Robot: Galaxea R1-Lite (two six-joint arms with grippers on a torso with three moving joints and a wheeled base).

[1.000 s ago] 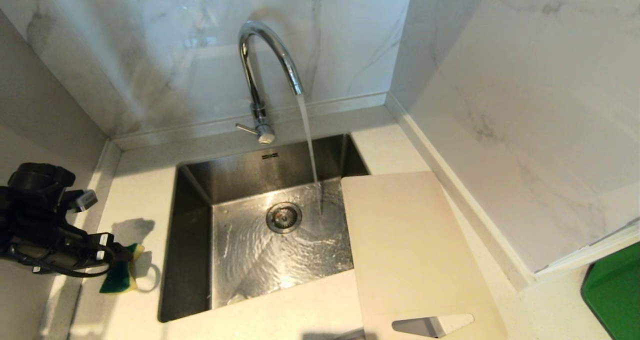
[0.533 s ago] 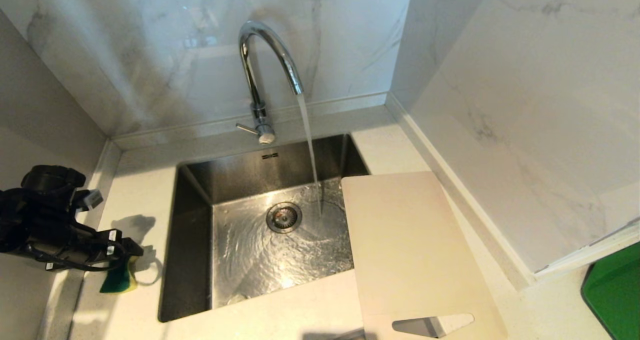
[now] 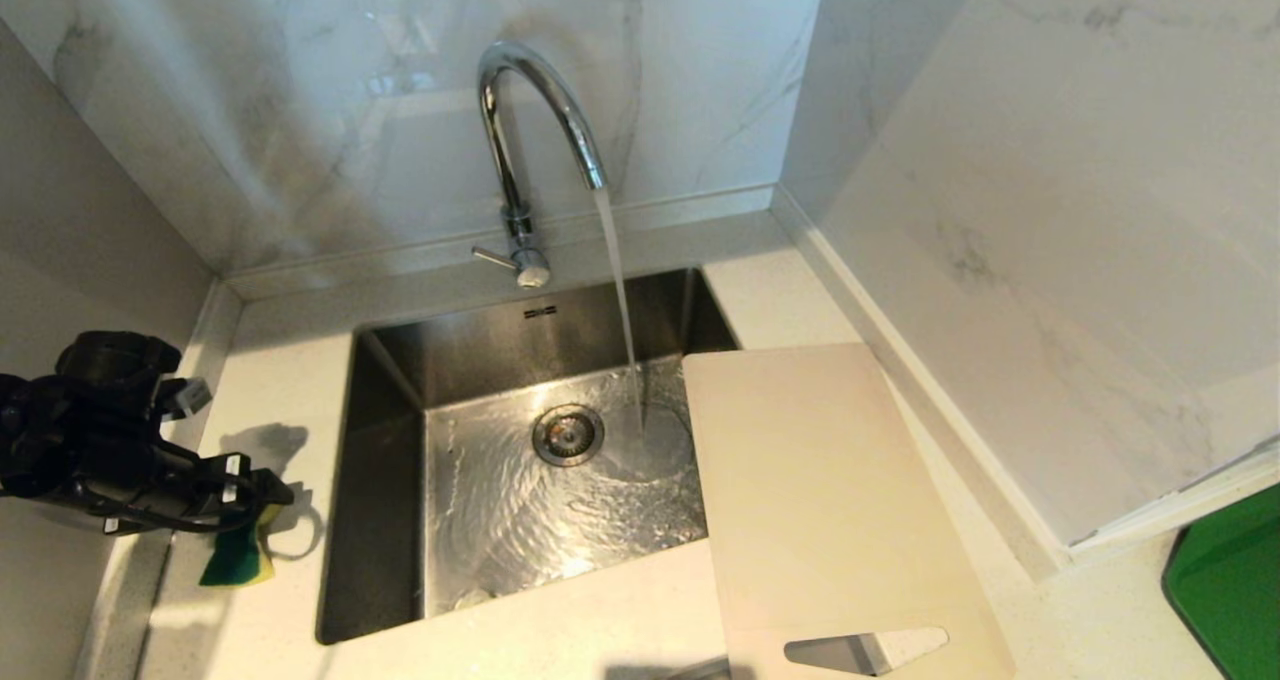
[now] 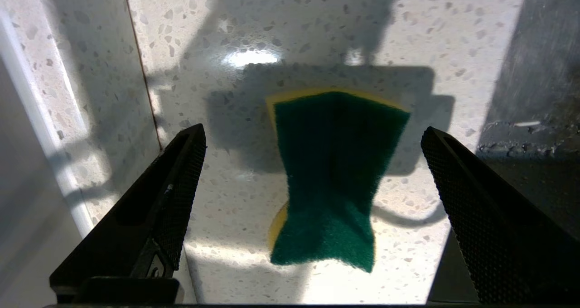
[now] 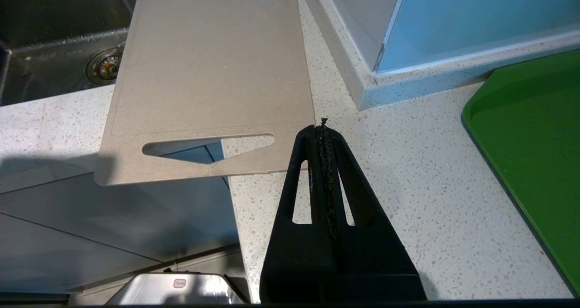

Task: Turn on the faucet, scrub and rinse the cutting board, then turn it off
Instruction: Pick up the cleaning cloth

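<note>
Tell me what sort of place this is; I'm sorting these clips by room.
Most likely a home kitchen, at the sink corner: a chrome faucet runs water into a steel sink set in a speckled countertop, with marble-look walls behind, a cutting board and a green-and-yellow sponge.

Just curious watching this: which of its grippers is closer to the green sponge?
Left. The left gripper hangs open right over the sponge; the right gripper sits shut by the cutting board.
</note>
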